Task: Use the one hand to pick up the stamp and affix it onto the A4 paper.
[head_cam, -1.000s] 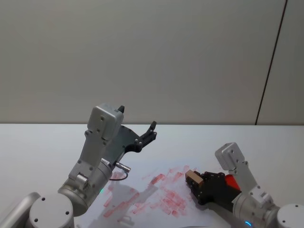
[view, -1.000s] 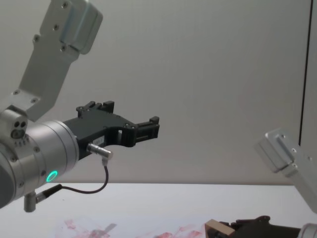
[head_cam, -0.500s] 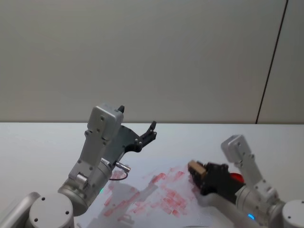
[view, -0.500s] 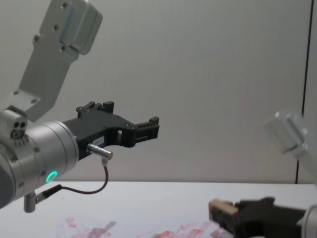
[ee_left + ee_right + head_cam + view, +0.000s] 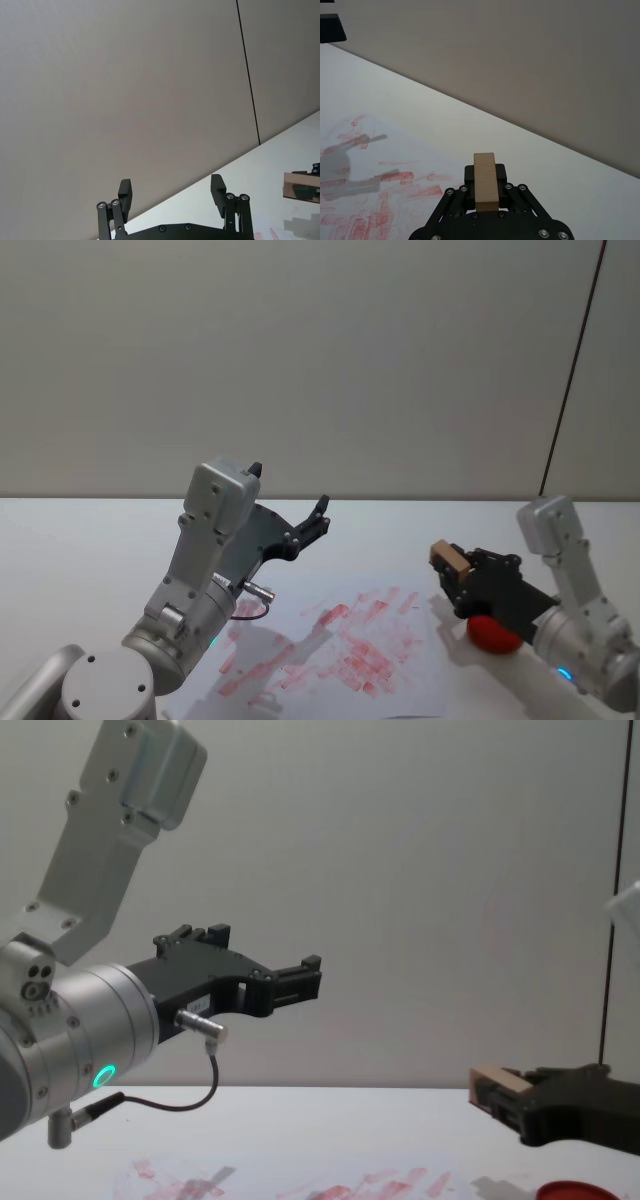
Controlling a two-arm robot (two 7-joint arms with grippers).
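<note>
My right gripper is shut on the stamp, a pale tan wooden block, and holds it in the air past the right edge of the A4 paper. The paper is a white sheet smeared with red marks, flat on the table. In the right wrist view the stamp stands clamped between the black fingers, with the paper lower down. The chest view shows the stamp well above the table. My left gripper hangs open and empty above the paper's left part, and is also seen in the left wrist view.
A round red ink pad lies on the white table just under my right gripper, right of the paper; its rim shows in the chest view. A plain grey wall stands behind the table.
My right gripper has risen off the paper with the stamp and drawn back to the right, uncovering the red pad. The left arm has not moved.
</note>
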